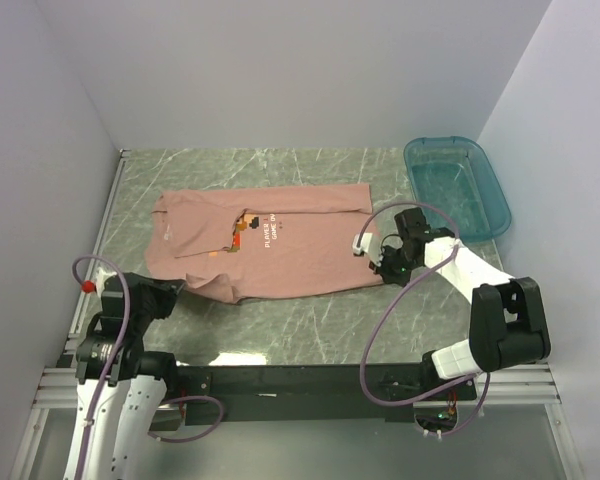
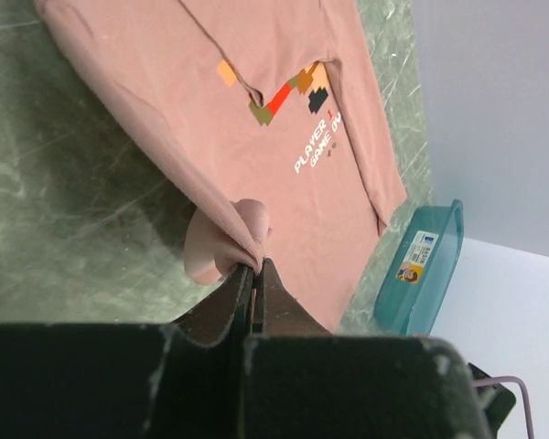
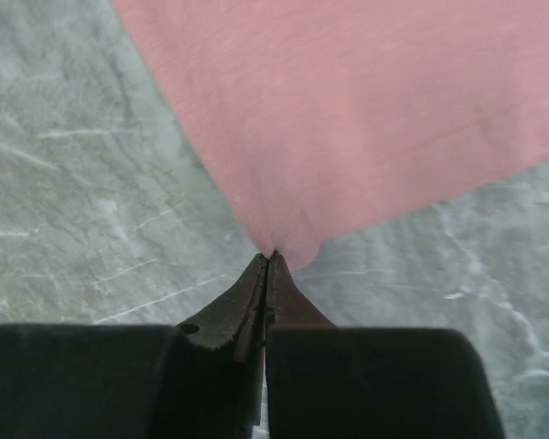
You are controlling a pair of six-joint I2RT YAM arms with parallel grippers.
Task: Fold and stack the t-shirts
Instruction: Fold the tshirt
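Observation:
One salmon-pink t-shirt (image 1: 280, 250) lies partly folded on the marble table, its pixel print and white lettering (image 1: 255, 232) showing in the middle. My left gripper (image 1: 180, 286) is at the shirt's near-left edge. In the left wrist view the gripper (image 2: 258, 267) is shut on a bunched fold of the t-shirt (image 2: 284, 55). My right gripper (image 1: 382, 272) is at the shirt's near-right corner. In the right wrist view it (image 3: 273, 257) is shut on the tip of that pink cloth (image 3: 366, 110), which puckers at the fingertips.
A teal plastic tub (image 1: 455, 185) stands at the back right, also seen on its side of the left wrist view (image 2: 421, 265). Grey walls close in the table on three sides. Bare marble (image 1: 310, 320) lies between the shirt and the arm bases.

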